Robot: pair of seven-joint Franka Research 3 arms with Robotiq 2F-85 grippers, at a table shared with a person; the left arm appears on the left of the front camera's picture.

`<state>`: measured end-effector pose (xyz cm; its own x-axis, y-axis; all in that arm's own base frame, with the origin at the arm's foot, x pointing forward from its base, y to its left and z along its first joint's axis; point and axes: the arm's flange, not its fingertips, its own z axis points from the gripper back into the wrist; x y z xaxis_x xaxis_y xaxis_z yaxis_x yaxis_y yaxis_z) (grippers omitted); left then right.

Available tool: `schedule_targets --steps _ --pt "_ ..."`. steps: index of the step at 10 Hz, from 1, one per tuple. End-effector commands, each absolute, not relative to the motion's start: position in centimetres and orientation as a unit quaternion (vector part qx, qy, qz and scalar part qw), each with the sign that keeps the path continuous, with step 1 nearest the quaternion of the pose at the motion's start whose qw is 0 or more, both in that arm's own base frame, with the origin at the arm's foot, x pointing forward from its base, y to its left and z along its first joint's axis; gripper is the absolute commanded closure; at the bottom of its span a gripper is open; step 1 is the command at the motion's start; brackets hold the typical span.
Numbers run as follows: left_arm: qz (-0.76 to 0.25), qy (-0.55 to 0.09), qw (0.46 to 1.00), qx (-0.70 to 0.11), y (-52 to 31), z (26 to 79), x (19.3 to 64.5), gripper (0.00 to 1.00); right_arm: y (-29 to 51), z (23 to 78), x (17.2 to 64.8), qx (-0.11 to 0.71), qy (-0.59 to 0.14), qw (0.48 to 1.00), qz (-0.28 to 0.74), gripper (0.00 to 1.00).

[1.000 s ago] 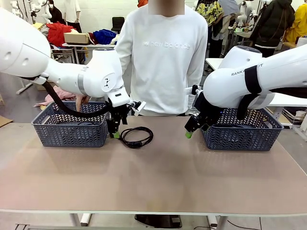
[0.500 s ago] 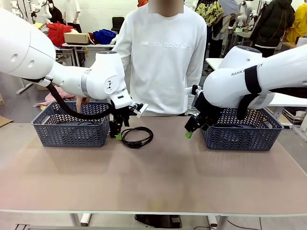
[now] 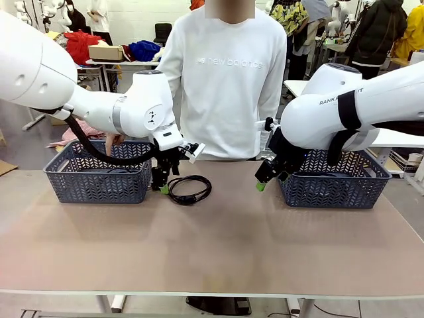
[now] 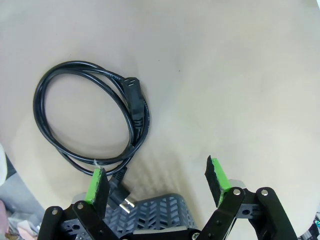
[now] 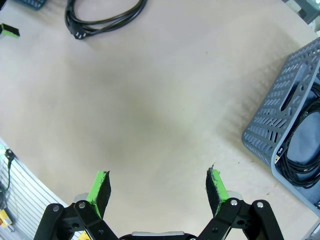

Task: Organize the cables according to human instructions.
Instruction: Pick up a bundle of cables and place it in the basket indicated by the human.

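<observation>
Left gripper (image 4: 157,182) is hovering with jaws wide, empty, over coiled cable (image 4: 90,117); its connector (image 4: 134,91) is pointing along the loop; right gripper (image 5: 157,187) is likewise gaping, empty.

Even, bright overhead light — no glare on the matte table (image 3: 218,245). Soft shadows (faint, diffuse) pool under both arms and beside the baskets. Front view is sharp; both wrist views bulge at the edges — wide-angle curvature — yet stay in focus.
</observation>
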<state>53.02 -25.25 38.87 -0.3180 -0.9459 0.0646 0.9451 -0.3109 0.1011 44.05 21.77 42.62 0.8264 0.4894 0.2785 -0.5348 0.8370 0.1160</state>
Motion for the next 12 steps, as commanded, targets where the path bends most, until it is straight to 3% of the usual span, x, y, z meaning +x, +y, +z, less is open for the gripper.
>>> schedule_targets --steps 1,7,12 --pt "-0.827 -0.056 0.559 0.019 -24.7 37.8 54.4 0.00 21.8 42.8 44.0 0.095 -0.121 0.951 0.269 0.00" --pt "-0.888 -0.034 0.458 0.010 -25.2 34.8 56.9 0.00 21.8 42.8 44.0 0.095 -0.121 0.951 0.269 0.00" --pt "-0.899 -0.019 0.437 0.013 -25.5 33.1 57.5 0.00 21.8 42.8 44.0 0.095 -0.121 0.951 0.269 0.00"
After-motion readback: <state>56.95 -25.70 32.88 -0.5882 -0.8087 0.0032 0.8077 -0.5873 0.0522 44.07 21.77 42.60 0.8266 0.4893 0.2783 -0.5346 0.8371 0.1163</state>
